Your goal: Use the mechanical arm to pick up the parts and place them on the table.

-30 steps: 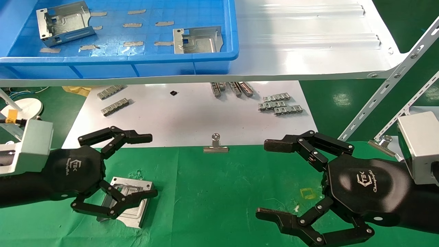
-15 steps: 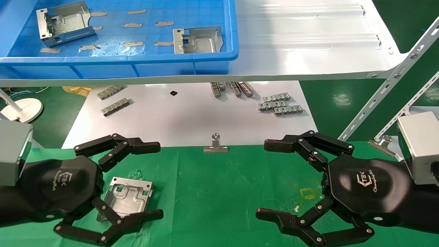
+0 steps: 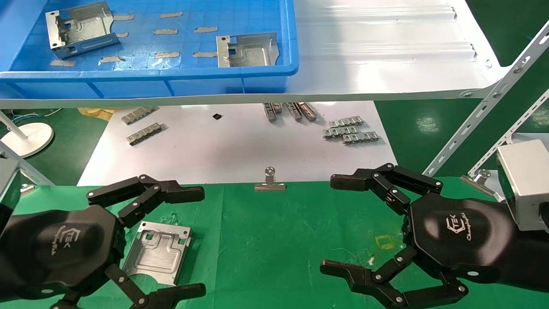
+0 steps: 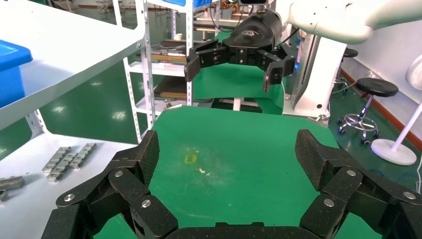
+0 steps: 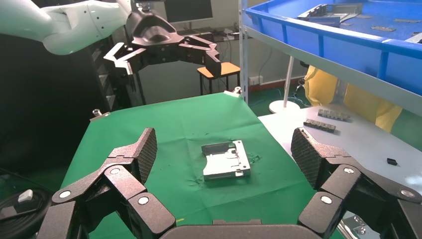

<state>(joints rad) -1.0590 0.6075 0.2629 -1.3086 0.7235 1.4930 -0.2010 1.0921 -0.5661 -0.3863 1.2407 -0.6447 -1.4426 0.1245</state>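
- Head view: left claw (image 3: 165, 242) high over the green worktop (image 3: 274, 240), fingers spread wide, holding nothing; one finger set beyond the part (image 3: 158, 252), the other on the near side, neither touching it.
- Part flat on the cloth near the worktop's left side, well short of the white sheet (image 3: 231, 146); open green cloth from it across to the right claw (image 3: 328, 225).
- Right claw likewise wide open and empty, hovering over the right side of the cloth, a yellow mark (image 3: 384, 241) just beside it.
- Part shiny silver, roughly square, embossed ridges, two cutouts, corner holes.
- Blue bin (image 3: 150, 81) on the white shelf (image 3: 386, 51) above, two more silver parts inside, plus scraps of tape on its floor.
- Clip (image 3: 269, 182) at the cloth's far edge; grey link strips (image 3: 351, 132) on the white sheet.
- Left wrist view: own fingers (image 4: 134, 169) splayed, bare green cloth between them; right claw (image 4: 231, 69) farther off, open.
- Right wrist view: own fingers (image 5: 134, 159) splayed, nothing held; part (image 5: 225, 160) lying flat mid-cloth, flange edge raised; left claw (image 5: 164, 57) above the far edge, open.
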